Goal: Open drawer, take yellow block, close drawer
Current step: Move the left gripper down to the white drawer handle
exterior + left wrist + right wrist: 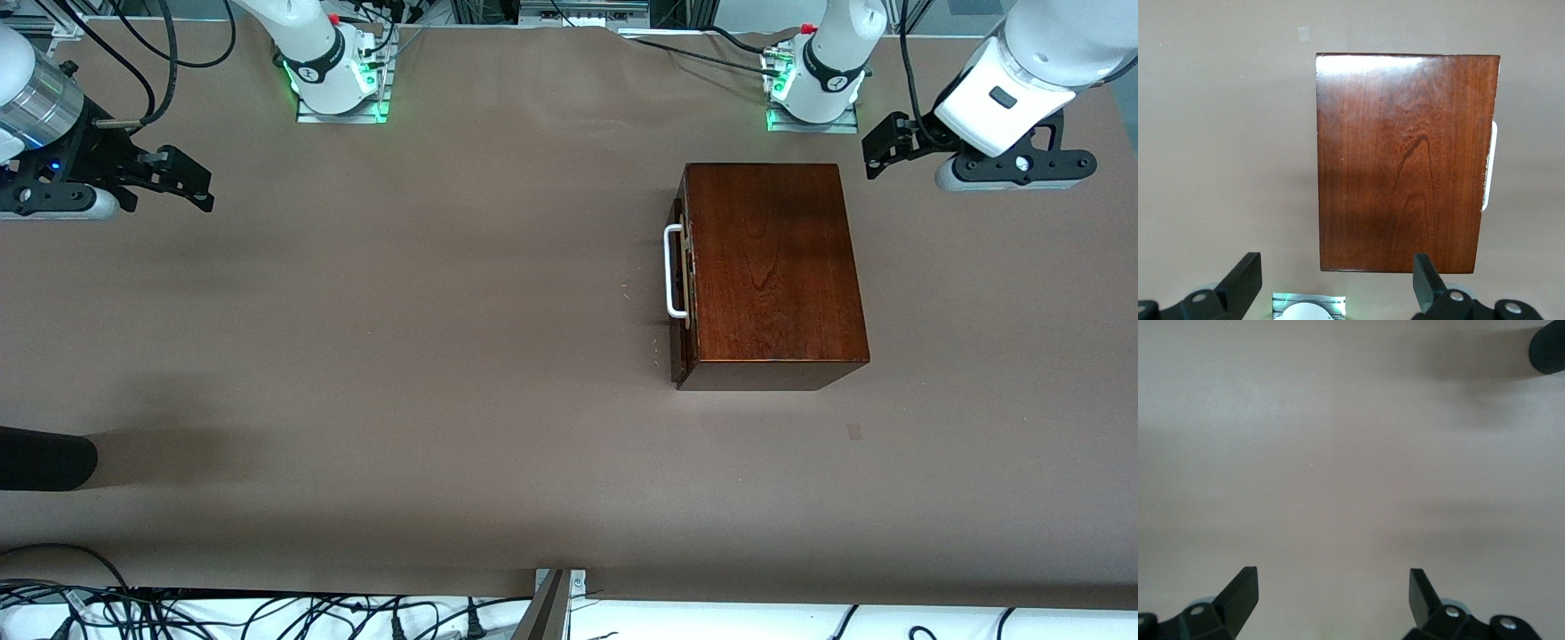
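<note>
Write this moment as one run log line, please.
drawer: shut in wooden box | yellow block: not visible | left gripper: open, empty, moving | right gripper: open, empty, over bare table

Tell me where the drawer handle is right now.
In the front view, the white handle sits on the shut drawer of the wooden box, on the side facing the right arm's end of the table.

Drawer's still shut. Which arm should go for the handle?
Probably the left. Its open claw hangs just off the wooden box, whose drawer is closed. The right claw, also open, waits at the right arm's end of the table, though the white handle faces that way.
</note>
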